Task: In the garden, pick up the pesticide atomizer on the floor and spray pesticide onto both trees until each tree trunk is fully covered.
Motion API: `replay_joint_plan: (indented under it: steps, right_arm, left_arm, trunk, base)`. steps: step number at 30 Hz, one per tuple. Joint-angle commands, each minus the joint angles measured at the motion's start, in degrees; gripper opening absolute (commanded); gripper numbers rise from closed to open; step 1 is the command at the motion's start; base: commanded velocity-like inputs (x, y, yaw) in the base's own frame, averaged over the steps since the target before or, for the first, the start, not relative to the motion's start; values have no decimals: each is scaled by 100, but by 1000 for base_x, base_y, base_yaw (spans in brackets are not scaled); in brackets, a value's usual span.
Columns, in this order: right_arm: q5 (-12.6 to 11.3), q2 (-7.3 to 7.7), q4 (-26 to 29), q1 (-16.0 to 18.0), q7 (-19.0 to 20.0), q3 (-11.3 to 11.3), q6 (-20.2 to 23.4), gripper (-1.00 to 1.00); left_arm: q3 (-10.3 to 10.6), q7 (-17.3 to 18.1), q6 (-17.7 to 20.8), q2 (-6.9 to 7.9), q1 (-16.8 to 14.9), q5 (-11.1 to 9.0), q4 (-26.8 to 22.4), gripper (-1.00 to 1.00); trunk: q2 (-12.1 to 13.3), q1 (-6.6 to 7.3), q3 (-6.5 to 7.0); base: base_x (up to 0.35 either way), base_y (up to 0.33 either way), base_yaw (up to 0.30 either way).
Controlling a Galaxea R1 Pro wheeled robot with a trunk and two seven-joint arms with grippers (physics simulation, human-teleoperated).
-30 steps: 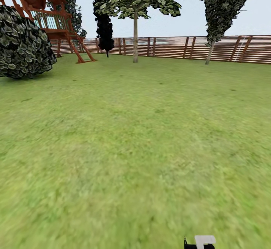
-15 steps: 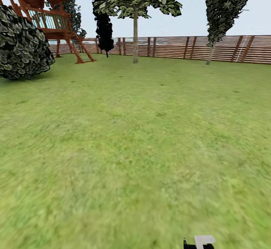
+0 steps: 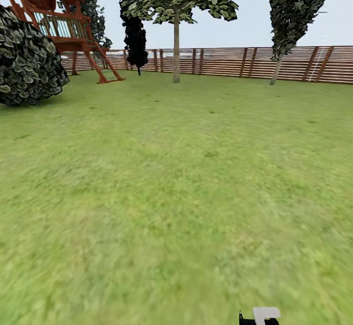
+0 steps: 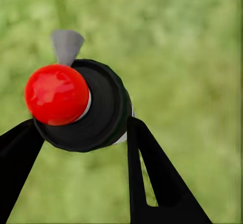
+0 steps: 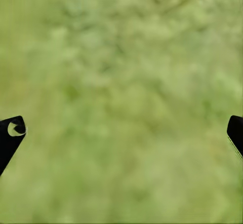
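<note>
Our left gripper [image 4: 81, 133] is pinching the pesticide atomizer [image 4: 86, 107], a small dark green-black bottle with a glossy red top; its two black fingers [image 4: 152, 178] are pressing against either side of the round body, and a grey nozzle is sticking out past the cap. Blurred grass is lying beyond it. Our right gripper [image 5: 121, 133] is hanging spread wide, holding nothing, with one black fingertip [image 5: 11, 133] at each edge of its wrist view and green turf between them.

From the head camera we are looking across the garden's broad green lawn [image 3: 176, 192], which is running out to a brown horizontal-slat wooden fence [image 3: 235, 62] along the far side. Two tall trees are standing just before that fence: one with a straight pale grey-brown trunk [image 3: 176, 50] near the middle, another with a thinner leaning trunk [image 3: 277, 72] to the right, both well apart from us. A big round dark-leaved bush [image 3: 27, 60] is sitting at the left, with a reddish-brown wooden play tower [image 3: 63, 20] behind it. A small white and black piece [image 3: 264, 315] is showing at the bottom edge; we cannot tell what it is.
</note>
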State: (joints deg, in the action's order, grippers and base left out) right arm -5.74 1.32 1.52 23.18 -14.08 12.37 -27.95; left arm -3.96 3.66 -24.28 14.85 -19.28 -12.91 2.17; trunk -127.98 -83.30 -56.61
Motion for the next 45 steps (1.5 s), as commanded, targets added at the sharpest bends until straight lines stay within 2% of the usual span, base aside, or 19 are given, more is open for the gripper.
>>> replay_joint_plan:
  steps: [1,45]
  right_arm:
    - [-59,0,-3,3,-7,50,-18,100]
    - [-59,0,-3,3,-7,49,-18,100]
  left_arm:
    - [-41,37,-33,1,-9,-19,26,-100]
    - [-45,39,-31,5,-10,-19,25,-100]
  trunk:
    - [-2,-3,-5]
    - [-2,-3,-5]
  base:
    - [339,0,0]
    - [339,0,0]
